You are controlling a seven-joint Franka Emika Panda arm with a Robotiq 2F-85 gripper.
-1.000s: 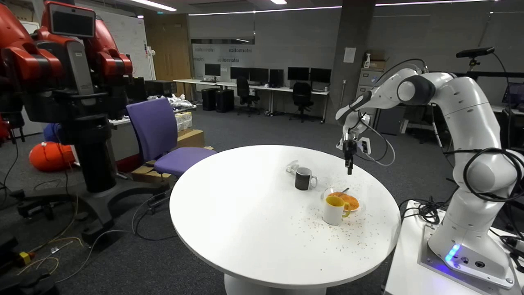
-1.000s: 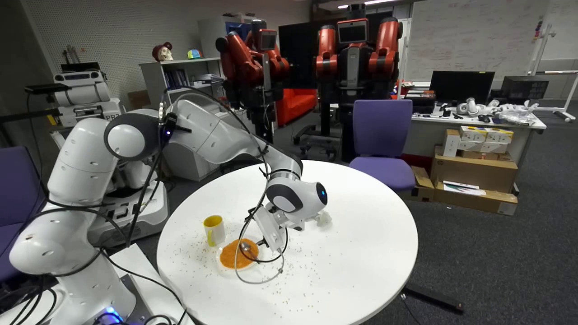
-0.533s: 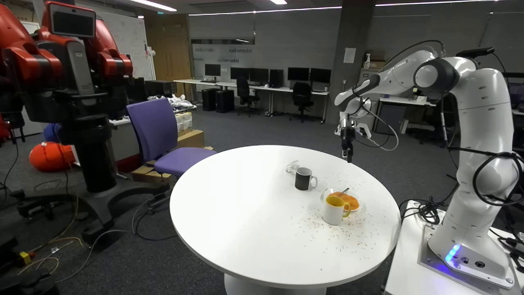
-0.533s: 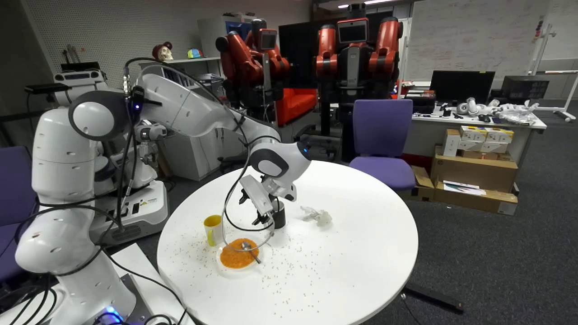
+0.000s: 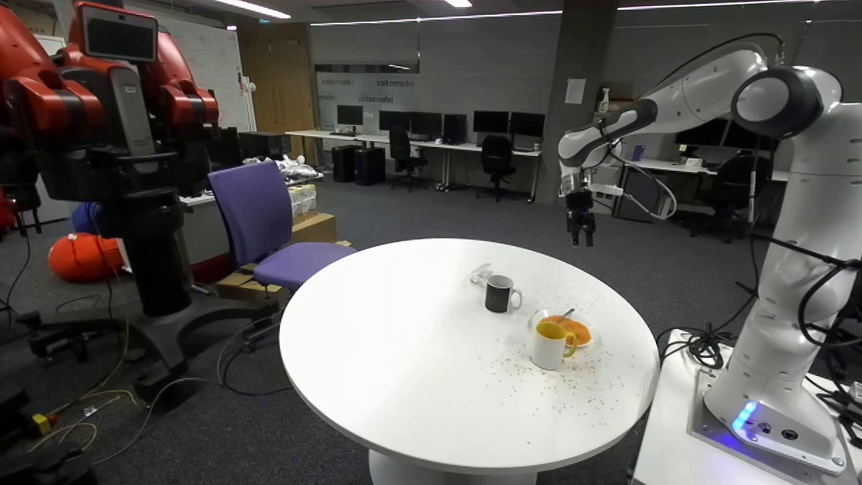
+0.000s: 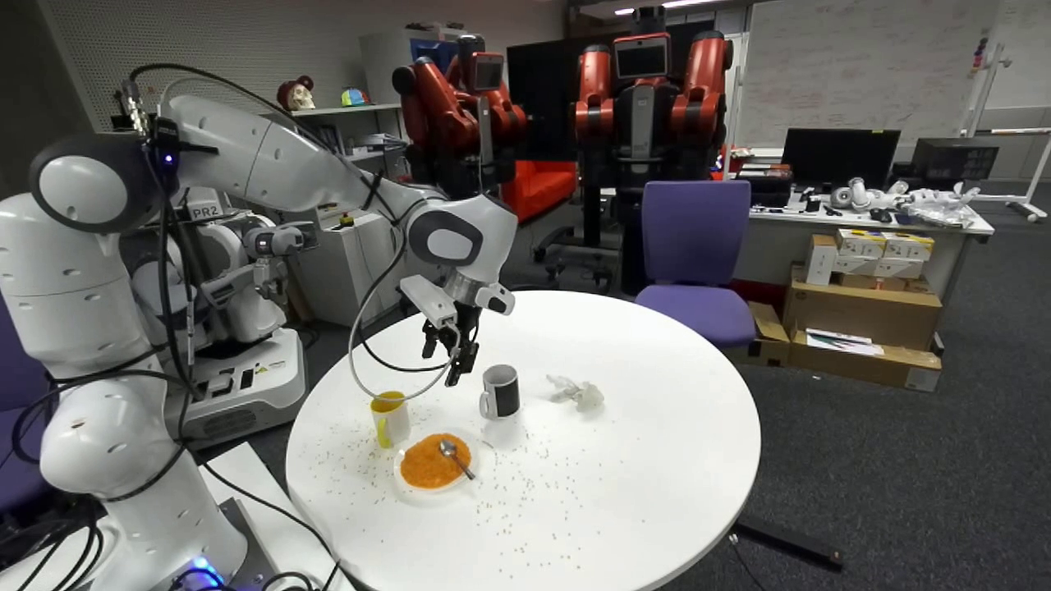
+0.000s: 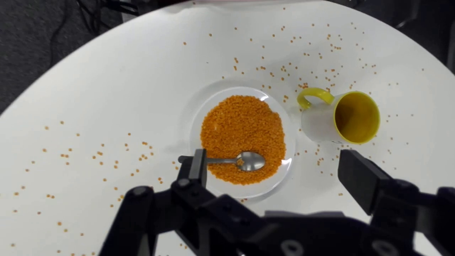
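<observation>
While the table (image 5: 404, 370) holds the lot, the end effector (image 5: 582, 238) hangs above it, spread wide and empty, so nothing looks lifted yet. The plate (image 7: 249, 191) beside the yellow-lined mug (image 7: 328, 119) has a spoon (image 7: 250, 161) lying on orange grains (image 7: 243, 121), more scattered around.

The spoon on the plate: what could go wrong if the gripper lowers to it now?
The open gripper could bump the yellow-handled mug standing beside the plate. It might push orange grains onto the table, where others lie scattered. The spoon lies on loose grains, so it may slip.
</observation>
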